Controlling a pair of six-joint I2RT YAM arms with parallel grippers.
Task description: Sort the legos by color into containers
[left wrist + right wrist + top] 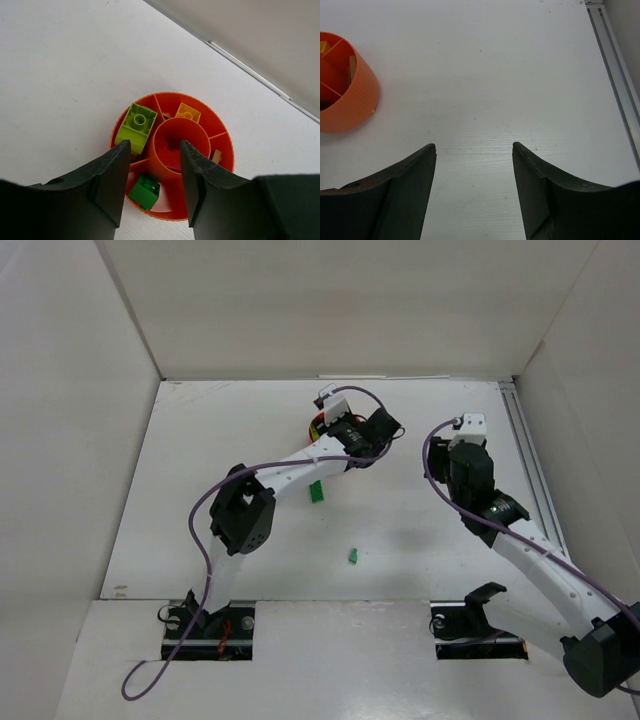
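Top external view: the left arm (300, 465) reaches over the orange dish (316, 426). One green lego (316, 492) and a second green lego (354, 556) lie on the table (200, 490), unseen by either wrist.

Left wrist view: the left gripper (152, 150) hangs released and empty above the dish, whose compartments hold a lime brick (136, 127) and a dark green brick (145, 191). Next, I judge, it must fetch a green lego.

Right wrist view: the right gripper (473, 145) is parted and empty, near the dish.
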